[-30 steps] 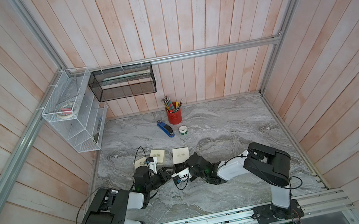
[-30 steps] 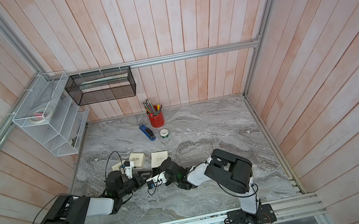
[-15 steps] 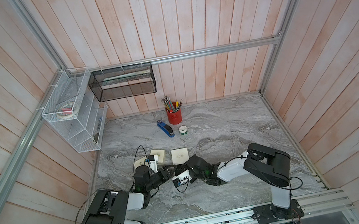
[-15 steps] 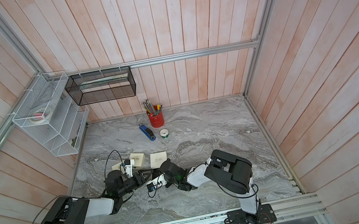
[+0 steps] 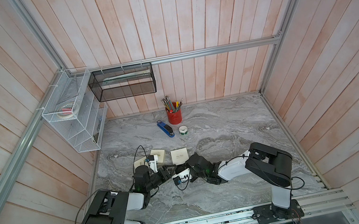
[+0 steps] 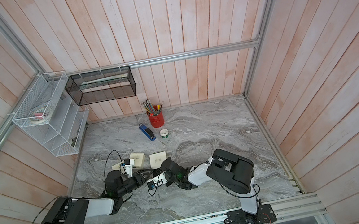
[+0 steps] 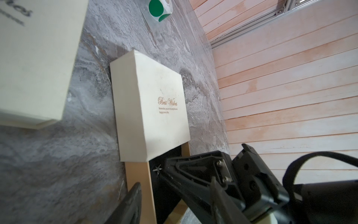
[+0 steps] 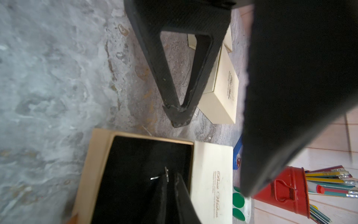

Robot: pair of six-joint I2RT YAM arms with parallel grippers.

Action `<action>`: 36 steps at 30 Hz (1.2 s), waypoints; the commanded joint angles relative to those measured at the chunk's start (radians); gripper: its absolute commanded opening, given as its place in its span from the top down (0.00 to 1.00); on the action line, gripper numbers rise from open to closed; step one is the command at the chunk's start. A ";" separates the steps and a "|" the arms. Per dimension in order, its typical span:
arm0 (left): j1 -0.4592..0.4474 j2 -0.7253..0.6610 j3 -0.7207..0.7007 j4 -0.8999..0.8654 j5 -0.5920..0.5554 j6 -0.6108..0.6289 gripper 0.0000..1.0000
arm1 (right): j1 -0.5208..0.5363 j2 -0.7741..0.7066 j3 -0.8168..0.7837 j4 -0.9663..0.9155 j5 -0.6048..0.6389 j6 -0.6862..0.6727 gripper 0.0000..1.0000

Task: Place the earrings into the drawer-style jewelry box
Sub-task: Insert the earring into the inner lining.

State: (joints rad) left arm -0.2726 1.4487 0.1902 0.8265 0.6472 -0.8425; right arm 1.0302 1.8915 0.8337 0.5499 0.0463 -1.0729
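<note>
The jewelry box's cream sleeve (image 7: 151,100) (image 5: 179,156) lies on the marble, with its tan, black-lined drawer (image 8: 100,155) (image 7: 138,184) pulled out. A small silver star earring (image 8: 166,173) (image 7: 157,169) rests on the black lining. My right gripper (image 8: 172,177) (image 5: 178,167) is over the drawer, jaws slightly apart, with the earring at one fingertip's outer side. My left gripper (image 5: 170,169) reaches the drawer from the opposite side. One of its fingers (image 7: 133,203) (image 8: 184,77) lies along the drawer's outer side wall. Its other finger shows in front of the right gripper.
Another cream box (image 5: 159,155) (image 8: 222,87) lies just left of the sleeve. Farther back stand a red pencil cup (image 5: 174,117), a blue stapler (image 5: 165,130) and a green sticker roll (image 5: 183,130). White wire shelves (image 5: 76,125) and a black mesh basket (image 5: 123,82) hang on the walls.
My right jaws have come slightly apart at the earring. Both arms stay in almost the same place over the drawer.
</note>
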 commanded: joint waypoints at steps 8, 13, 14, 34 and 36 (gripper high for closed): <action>0.009 -0.029 0.026 -0.018 -0.001 0.015 0.43 | -0.013 -0.043 -0.015 -0.031 -0.040 0.044 0.85; 0.010 -0.027 0.027 -0.019 -0.001 0.016 0.43 | -0.014 -0.042 -0.016 -0.044 -0.044 0.038 0.88; 0.009 -0.027 0.027 -0.019 0.000 0.016 0.43 | -0.014 -0.042 -0.016 -0.047 -0.044 0.036 0.88; 0.009 -0.020 0.032 -0.024 0.003 0.023 0.43 | -0.033 -0.022 0.024 -0.115 -0.088 0.052 0.87; 0.009 -0.019 0.032 -0.024 0.005 0.025 0.43 | -0.033 -0.017 0.031 -0.130 -0.096 0.053 0.88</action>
State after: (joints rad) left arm -0.2684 1.4319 0.2054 0.8009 0.6472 -0.8379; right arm 1.0050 1.8717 0.8421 0.4847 -0.0261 -1.0401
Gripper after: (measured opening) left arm 0.571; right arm 0.124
